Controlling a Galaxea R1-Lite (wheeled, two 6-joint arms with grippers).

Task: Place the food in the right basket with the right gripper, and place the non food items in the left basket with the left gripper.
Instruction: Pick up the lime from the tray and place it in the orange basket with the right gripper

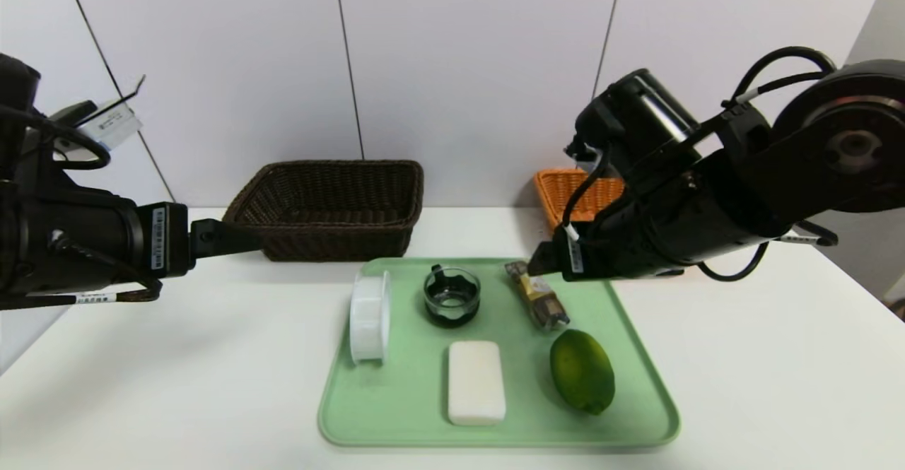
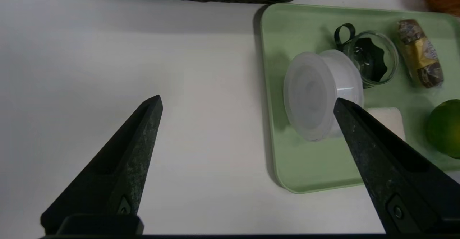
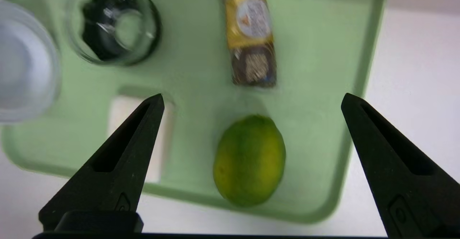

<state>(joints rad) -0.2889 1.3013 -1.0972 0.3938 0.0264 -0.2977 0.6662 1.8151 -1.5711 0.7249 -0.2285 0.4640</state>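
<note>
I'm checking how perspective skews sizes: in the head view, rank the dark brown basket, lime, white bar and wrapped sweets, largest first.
1. Dark brown basket, clearly largest
2. Lime and white bar, too alike to rank
3. Wrapped sweets, smallest

I can read no words, brands or numbers: the print on the yellow-banded sweets' round label and my arms' barcode stickers is too small.
</note>
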